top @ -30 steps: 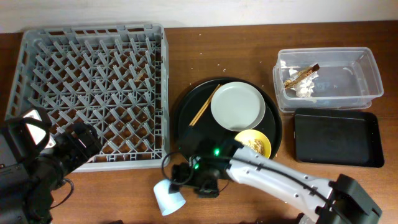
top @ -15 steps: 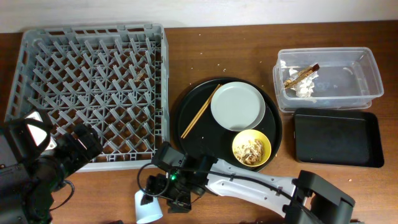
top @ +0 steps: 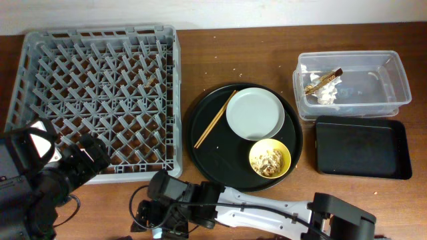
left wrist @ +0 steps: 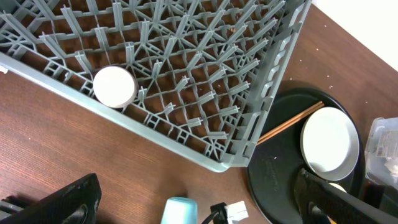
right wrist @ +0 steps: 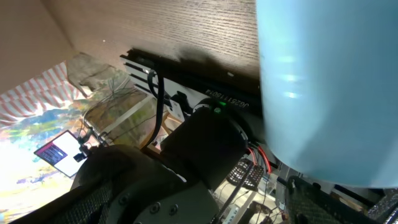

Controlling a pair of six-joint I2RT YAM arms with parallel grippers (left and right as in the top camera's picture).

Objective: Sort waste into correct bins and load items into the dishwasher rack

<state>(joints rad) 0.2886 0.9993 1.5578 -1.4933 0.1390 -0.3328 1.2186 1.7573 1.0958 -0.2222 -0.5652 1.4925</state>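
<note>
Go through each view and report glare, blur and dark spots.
Overhead: even light and sharp throughout, with faint reflections on the clear tub. Left wrist: the dishwasher rack is crisp, but dark, blurred shapes fill the bottom corners. Right wrist: the light-blue cup is so close that it is a soft blur with a white highlight; the lower left is dark and the far left is overexposed.

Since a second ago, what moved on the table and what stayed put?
The right arm slid left along the front of the table, carrying the light-blue cup away from the round black tray. The yellow bowl, partly hidden under the arm before, now shows fully. The plate, chopsticks, rack, clear tub and flat black tray stayed put.
</note>
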